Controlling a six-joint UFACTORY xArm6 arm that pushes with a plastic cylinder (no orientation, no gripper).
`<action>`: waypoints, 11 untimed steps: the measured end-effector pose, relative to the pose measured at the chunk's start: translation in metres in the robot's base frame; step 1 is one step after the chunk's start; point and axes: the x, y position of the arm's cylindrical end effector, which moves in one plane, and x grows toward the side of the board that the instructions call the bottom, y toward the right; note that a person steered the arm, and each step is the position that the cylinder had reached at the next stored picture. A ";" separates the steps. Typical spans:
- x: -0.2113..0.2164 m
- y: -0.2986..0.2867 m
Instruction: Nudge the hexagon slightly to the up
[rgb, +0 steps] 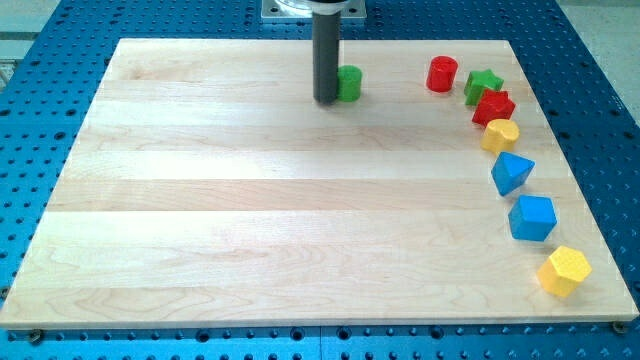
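The yellow hexagon (565, 270) lies near the board's lower right corner. My tip (326, 100) is far from it, near the view's top centre, touching or almost touching the left side of a green cylinder (349, 83). The dark rod rises straight up from the tip to the view's top edge. The hexagon stands alone, with a blue cube (532, 218) just above and left of it.
Blocks curve down the right side of the wooden board (250, 200): a red cylinder (442, 74), a green star (484, 85), a red block (493, 107), a yellow block (500, 134), a blue triangular block (511, 172). A blue perforated table surrounds the board.
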 end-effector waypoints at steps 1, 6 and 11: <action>-0.001 0.027; 0.129 0.102; 0.309 0.228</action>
